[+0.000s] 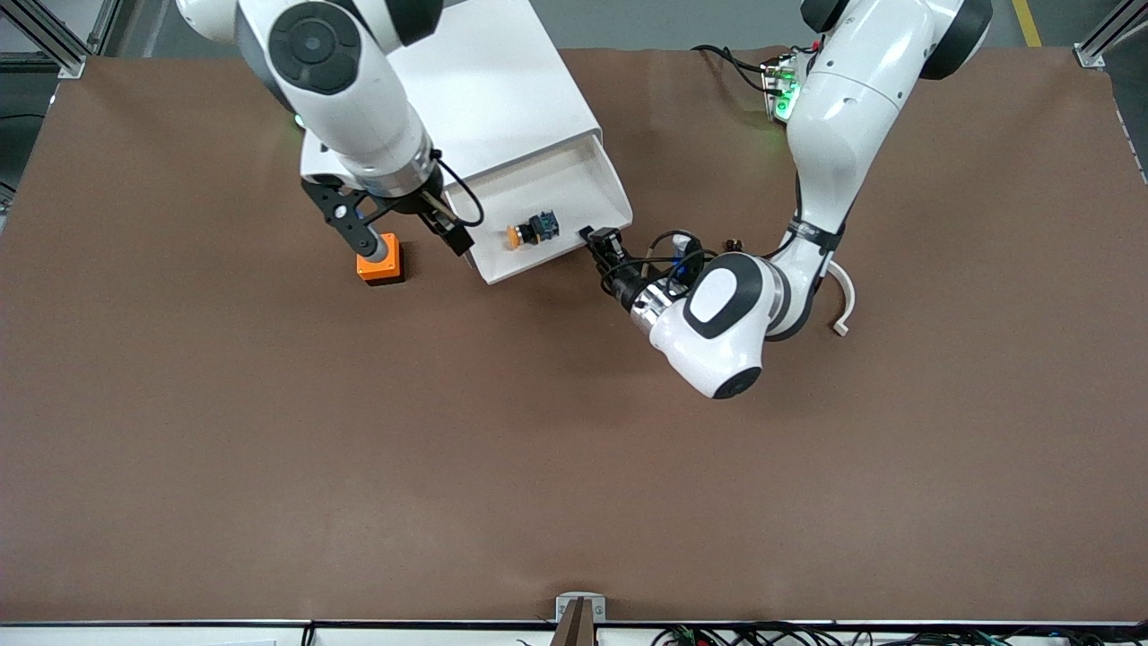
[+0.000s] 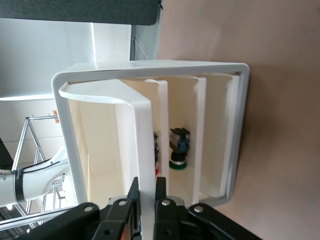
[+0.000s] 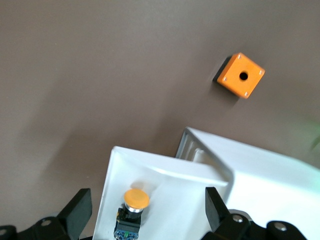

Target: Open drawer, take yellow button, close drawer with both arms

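Note:
The drawer point(image 1: 574, 179) stands pulled out of the white cabinet point(image 1: 484, 81) toward the front camera. The button point(image 1: 529, 231) lies in it on its side, orange cap and dark body. My left gripper point(image 1: 594, 240) is shut on the drawer's front lip at the corner toward the left arm's end; in the left wrist view its fingers point(image 2: 131, 200) clamp the white lip point(image 2: 142, 135). My right gripper point(image 1: 408, 235) hangs open over the drawer's other end. In the right wrist view the button point(image 3: 135, 202) lies between the open gripper's point(image 3: 146, 210) fingers, well below them.
An orange cube with a hole point(image 1: 384, 265) sits on the table beside the drawer, toward the right arm's end, also seen as the orange cube point(image 3: 240, 75). A dark part with a green end point(image 2: 179, 150) shows inside the cabinet. A green-lit box point(image 1: 780, 94) sits by the left arm's base.

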Tool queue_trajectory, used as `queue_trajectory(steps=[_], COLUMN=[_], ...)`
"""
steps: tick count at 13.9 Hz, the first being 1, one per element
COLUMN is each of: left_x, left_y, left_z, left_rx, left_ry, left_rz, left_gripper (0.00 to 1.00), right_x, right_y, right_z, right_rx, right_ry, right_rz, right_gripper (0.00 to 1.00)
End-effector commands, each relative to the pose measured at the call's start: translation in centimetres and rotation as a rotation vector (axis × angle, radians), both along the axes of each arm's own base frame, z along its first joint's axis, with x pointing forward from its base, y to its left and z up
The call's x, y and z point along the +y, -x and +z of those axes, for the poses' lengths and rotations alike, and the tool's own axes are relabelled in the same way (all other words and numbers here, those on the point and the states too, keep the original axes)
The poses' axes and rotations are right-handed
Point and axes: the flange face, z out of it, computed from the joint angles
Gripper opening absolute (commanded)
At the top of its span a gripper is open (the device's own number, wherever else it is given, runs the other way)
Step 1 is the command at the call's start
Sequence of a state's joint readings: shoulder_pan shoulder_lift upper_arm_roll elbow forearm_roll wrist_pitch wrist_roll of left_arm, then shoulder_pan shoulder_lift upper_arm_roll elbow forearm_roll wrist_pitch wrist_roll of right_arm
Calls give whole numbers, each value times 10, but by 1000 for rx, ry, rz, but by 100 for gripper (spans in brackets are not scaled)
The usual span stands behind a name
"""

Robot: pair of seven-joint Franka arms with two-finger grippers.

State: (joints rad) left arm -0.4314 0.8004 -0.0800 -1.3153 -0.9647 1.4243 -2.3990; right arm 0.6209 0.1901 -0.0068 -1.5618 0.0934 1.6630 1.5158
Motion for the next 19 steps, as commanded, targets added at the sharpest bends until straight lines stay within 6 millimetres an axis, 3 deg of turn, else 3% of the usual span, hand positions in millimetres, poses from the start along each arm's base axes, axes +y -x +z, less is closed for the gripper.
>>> queue_trajectory(steps=[1,2,3,4,7,10,12,16,19], left_x=[22,30,38,41,59,101,118,152,197], left_y=[-17,-22,-27,-29,-48,-72,-72,-81,-101], left_z=[2,2,2,2,18,29,28,51,64], left_rx=[-87,-98,-109,-114,-181,-328,-449,-679,-812], left_ry=[38,51,65,73,116,169,123,133,179], left_rz=[-12,-7,-1,0,5,-47,-210,-566,-717], left_gripper=[2,26,78,100,100,100,100,100,100], right_x=[27,37,50,60,89,100,108,123,123], right_y=[-1,0,4,8,10,4,9,19,19], right_z=[-16,-22,-32,-44,-70,-87,-97,-110,-110], right_rx=[-8,-15,-17,-12,-13,-12,-6,-7,-7], right_ry=[6,4,10,25,36,43,56,59,58], right_rz=[-128,-159,-185,-207,-213,-284,-271,-241,-232], right_gripper=[100,100,100,100,100,100,100,100,100])
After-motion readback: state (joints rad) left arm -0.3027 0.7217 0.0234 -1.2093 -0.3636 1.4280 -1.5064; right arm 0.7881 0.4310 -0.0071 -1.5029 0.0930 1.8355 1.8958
